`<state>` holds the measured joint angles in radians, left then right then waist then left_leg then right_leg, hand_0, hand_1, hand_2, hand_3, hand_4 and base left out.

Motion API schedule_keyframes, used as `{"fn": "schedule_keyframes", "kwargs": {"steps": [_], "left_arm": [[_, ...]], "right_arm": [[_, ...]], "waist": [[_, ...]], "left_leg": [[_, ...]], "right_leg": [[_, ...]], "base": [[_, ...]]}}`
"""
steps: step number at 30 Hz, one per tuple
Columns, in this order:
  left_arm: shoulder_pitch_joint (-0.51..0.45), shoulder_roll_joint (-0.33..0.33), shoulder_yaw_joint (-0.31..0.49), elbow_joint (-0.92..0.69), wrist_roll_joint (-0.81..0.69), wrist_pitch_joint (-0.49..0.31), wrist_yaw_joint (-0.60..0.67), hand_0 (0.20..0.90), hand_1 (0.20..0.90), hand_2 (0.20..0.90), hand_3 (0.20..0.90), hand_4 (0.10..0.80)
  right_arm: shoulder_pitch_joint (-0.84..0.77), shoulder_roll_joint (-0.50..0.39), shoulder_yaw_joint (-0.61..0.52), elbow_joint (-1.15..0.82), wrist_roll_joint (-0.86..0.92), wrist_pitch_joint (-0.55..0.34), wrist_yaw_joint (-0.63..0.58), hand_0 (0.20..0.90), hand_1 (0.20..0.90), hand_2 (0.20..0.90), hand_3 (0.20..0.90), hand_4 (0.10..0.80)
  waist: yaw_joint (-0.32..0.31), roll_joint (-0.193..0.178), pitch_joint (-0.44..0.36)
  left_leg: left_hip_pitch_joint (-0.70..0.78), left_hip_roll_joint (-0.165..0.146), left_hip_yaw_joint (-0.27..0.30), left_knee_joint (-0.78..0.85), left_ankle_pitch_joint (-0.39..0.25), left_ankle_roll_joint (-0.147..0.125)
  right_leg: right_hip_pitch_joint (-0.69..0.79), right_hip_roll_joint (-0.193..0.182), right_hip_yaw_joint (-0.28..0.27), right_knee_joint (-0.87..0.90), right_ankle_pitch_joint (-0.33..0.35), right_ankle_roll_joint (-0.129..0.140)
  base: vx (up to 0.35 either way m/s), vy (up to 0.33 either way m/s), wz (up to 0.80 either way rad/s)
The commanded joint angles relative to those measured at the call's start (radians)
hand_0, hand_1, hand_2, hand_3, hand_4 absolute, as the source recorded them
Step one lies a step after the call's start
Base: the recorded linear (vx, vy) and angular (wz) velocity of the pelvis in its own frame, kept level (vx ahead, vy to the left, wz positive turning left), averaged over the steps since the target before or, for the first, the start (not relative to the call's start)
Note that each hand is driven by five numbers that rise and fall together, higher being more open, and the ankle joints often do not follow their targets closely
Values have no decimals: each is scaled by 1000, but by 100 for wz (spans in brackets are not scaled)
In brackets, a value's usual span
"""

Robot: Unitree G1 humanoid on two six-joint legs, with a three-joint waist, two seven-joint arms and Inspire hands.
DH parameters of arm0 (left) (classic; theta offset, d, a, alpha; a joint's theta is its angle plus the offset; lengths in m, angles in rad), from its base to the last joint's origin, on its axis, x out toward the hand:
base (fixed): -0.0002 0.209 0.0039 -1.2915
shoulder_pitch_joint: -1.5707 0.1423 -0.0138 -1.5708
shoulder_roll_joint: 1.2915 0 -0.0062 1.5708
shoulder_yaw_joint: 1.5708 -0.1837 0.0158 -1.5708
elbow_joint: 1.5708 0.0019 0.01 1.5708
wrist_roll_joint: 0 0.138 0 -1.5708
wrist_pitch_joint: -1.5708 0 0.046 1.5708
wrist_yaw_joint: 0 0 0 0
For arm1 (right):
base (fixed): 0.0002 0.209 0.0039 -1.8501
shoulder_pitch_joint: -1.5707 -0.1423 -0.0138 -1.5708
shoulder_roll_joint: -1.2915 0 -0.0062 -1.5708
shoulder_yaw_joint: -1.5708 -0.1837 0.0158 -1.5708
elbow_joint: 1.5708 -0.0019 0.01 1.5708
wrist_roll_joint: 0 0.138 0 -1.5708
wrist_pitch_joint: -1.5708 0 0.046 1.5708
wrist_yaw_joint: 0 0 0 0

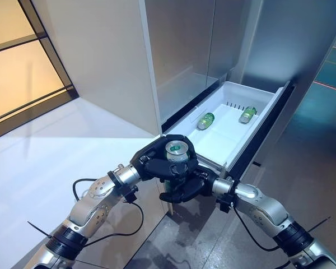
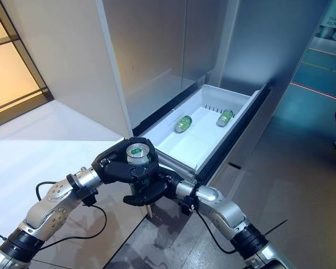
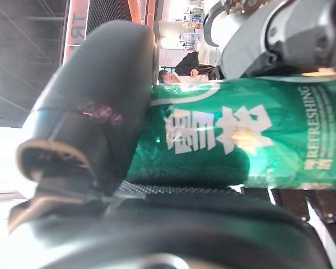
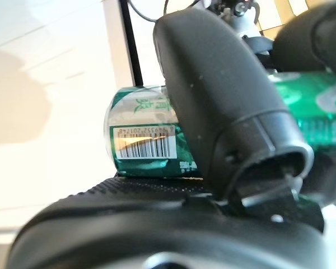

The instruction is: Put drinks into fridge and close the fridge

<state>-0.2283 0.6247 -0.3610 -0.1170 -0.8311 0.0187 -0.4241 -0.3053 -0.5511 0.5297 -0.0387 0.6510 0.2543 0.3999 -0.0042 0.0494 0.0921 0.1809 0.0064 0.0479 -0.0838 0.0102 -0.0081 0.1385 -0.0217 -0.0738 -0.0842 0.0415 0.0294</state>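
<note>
A green can (image 1: pixel 177 149) stands upright between my two hands, just in front of the near corner of the open white fridge drawer (image 1: pixel 227 143). My left hand (image 1: pixel 152 159) is curled round the can from the left. My right hand (image 1: pixel 185 189) is open at its lower part, from the right. The left wrist view shows the can's side (image 3: pixel 241 134) pressed against my thumb (image 3: pixel 106 95). The right wrist view shows the can's barcode end (image 4: pixel 140 137) behind my thumb (image 4: pixel 213 95). Green cans (image 1: pixel 206 120) (image 1: pixel 247 115) lie on their sides in the drawer.
The grey fridge front (image 1: pixel 179 50) rises above the drawer. The drawer's dark front panel (image 1: pixel 263 137) juts out to the right. A white surface (image 1: pixel 45 145) lies at the left, with a window (image 1: pixel 17 61) beyond it. Grey floor (image 1: pixel 313 168) is on the right.
</note>
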Motion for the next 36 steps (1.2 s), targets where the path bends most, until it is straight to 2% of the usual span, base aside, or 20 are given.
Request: {"fn": "schedule_keyframes", "kwargs": {"steps": [1, 8, 15, 16, 17, 20, 24, 25, 27, 28, 29, 30, 32, 36], "left_arm": [[-247, -214, 14, -65, -194, -97, -18, 300, 300, 300, 200, 100], [-242, -240, 4, -65, -169, -92, -18, 300, 300, 300, 200, 100], [-241, -215, -20, -61, -109, -151, -48, 300, 300, 300, 200, 100], [-245, -206, -24, -62, -107, -157, -50, 300, 300, 300, 200, 100], [-248, -199, -27, -59, -101, -166, -54, 300, 300, 300, 200, 100], [-258, -182, -36, -53, -96, -178, -59, 300, 300, 300, 200, 100], [-269, -161, -45, -47, -92, -186, -58, 300, 300, 300, 200, 100], [-273, -156, -48, -40, -90, -191, -63, 300, 300, 300, 200, 100], [-276, -151, -53, -39, -89, -193, -66, 300, 300, 300, 200, 100], [-278, -148, -54, -36, -88, -195, -68, 300, 300, 300, 200, 100], [-279, -143, -54, -35, -87, -194, -73, 300, 300, 300, 200, 100], [-279, -141, -55, -35, -86, -194, -73, 300, 300, 300, 200, 100], [-279, -138, -58, -34, -77, -192, -72, 300, 300, 300, 200, 100], [-277, -135, -61, -28, -73, -188, -78, 300, 300, 300, 200, 100]], "right_arm": [[-226, 235, 79, -173, 28, -151, 2, 900, 900, 900, 900, 800], [-233, 262, 92, -153, 134, -75, -40, 900, 900, 900, 900, 800], [-193, 296, 108, -111, 366, 35, -71, 900, 900, 900, 900, 800], [-188, 299, 111, -106, 377, 35, -73, 695, 695, 695, 661, 561], [-186, 299, 114, -101, 397, 39, -77, 684, 684, 684, 647, 547], [-184, 301, 112, -90, 417, 47, -81, 695, 695, 695, 661, 561], [-182, 290, 112, -83, 418, 57, -73, 754, 754, 754, 730, 630], [-184, 287, 115, -78, 418, 61, -72, 789, 789, 789, 771, 671], [-184, 285, 116, -77, 412, 64, -76, 792, 792, 792, 774, 674], [-187, 281, 118, -76, 412, 63, -78, 721, 721, 721, 691, 591], [-189, 276, 117, -77, 413, 62, -79, 554, 554, 554, 496, 396], [-189, 275, 118, -75, 411, 59, -78, 554, 554, 554, 496, 396], [-191, 269, 117, -75, 407, 54, -79, 300, 300, 300, 200, 100], [-194, 262, 118, -79, 396, 45, -81, 300, 300, 300, 200, 100]], "waist": [[-20, -26, -41], [-15, -26, -40], [-11, -24, -44], [-11, -24, -45], [-11, -24, -45], [-11, -24, -45], [-13, -25, -47], [-14, -25, -48], [-14, -25, -48], [-14, -25, -48], [-14, -26, -47], [-14, -26, -46], [-15, -26, -46], [-15, -25, -44]], "left_leg": [[-17, -65, -46, 32, -64, 45], [-12, -71, -51, 40, -69, 50], [-7, -73, -50, 39, -73, 53], [-6, -73, -51, 38, -73, 53], [-6, -73, -50, 37, -73, 53], [-5, -73, -48, 37, -74, 54], [-5, -74, -47, 37, -75, 55], [-4, -73, -46, 36, -75, 55], [-4, -73, -46, 36, -75, 55], [-5, -73, -46, 36, -75, 55], [-5, -73, -45, 37, -75, 55], [-4, -73, -45, 37, -75, 55], [-3, -72, -46, 36, -75, 55], [-6, -72, -46, 39, -75, 55]], "right_leg": [[-13, 22, -15, 129, -143, 11], [-9, 17, -23, 142, -149, 11], [-7, 12, -32, 144, -149, 15], [-7, 12, -31, 143, -149, 15], [-8, 12, -32, 143, -149, 15], [-8, 11, -31, 143, -147, 17], [-8, 12, -26, 141, -146, 18], [-8, 11, -25, 140, -145, 19], [-8, 11, -24, 139, -145, 19], [-9, 11, -24, 139, -145, 19], [-7, 11, -23, 137, -145, 19], [-7, 12, -23, 137, -144, 19], [-8, 13, -22, 138, -144, 19], [-9, 12, -22, 139, -144, 19]], "base": [[0, 0, 0], [0, 0, 0], [0, 0, 0], [0, 0, 0], [0, 0, 0], [0, 0, 0], [0, 0, 0], [0, 0, 0], [0, 0, 0], [0, 0, 0], [0, 0, 0], [0, 0, 0], [0, 0, 0], [0, 0, 0]]}}
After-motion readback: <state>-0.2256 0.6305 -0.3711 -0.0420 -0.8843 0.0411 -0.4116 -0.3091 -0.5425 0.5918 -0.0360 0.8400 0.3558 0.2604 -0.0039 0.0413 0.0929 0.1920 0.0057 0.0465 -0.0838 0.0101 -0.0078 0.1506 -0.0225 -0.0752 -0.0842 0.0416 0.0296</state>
